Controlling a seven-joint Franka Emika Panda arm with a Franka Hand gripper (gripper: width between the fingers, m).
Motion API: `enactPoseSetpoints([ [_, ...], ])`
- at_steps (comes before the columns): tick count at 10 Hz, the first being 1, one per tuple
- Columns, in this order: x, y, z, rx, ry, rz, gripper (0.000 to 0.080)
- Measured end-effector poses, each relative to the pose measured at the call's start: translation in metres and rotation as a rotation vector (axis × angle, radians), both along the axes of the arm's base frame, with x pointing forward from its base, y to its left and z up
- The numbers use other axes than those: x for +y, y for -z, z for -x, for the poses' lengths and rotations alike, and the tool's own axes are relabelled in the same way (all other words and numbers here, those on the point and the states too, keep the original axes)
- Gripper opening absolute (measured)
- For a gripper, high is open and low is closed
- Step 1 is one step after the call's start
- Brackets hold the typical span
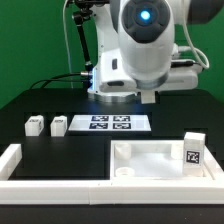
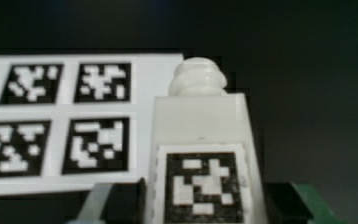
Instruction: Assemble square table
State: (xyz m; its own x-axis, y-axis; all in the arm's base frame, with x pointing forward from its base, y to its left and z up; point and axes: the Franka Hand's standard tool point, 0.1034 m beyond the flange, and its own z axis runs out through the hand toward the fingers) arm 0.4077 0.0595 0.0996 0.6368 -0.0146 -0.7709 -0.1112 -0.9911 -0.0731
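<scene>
- Your gripper is clamped on a held leg. The white block fills the gap between the jaws, which stand narrow, pressed to its two sides.
- In the wrist view only the dim ends of the fingers show, one on each flank of the block.
- The held leg has a black-and-white tag on the face toward the camera. A rounded ribbed stub sticks out of its far end.
- Behind the block you see the marker board, flat on the black table.
- In the exterior view the arm hangs over the marker board's far side. Its bulk hides the gripper there, so you cannot judge the grip from that view.
- The tabletop lies flat near the front of the table, toward the exterior view's right, well apart from the held leg.
- An upright leg stands at the tabletop's right edge, tag facing the camera. You cannot tell whether it sits in a corner hole or only rests there.
- Two more legs lie loose to the exterior view's left of the marker board, close together but apart: the outer leg and the inner leg.
- The border rail runs along the front and left of the workspace. The tabletop sits just inside it.
</scene>
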Motion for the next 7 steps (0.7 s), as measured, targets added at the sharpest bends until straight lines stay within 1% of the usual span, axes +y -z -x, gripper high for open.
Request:
enactPoseSetpoints([
  [1, 0.001, 0.001, -0.002, -0.065, 0.002, 0.004, 0.0290],
  [2, 0.000, 0.004, -0.009, -0.163, 0.007, 0.010, 0.0290],
  [3, -0.002, 0.004, -0.017, -0.234, 0.008, 0.010, 0.0290],
  [4, -0.007, -0.006, -0.035, -0.276, 0.008, -0.001, 0.0290],
  [5, -0.017, -0.017, -0.068, -0.368, 0.000, -0.017, 0.0290],
  [6, -0.024, -0.028, -0.091, -0.428, 0.016, -0.019, 0.0290],
  [7, -0.029, -0.035, -0.115, -0.535, 0.015, -0.013, 0.0290],
])
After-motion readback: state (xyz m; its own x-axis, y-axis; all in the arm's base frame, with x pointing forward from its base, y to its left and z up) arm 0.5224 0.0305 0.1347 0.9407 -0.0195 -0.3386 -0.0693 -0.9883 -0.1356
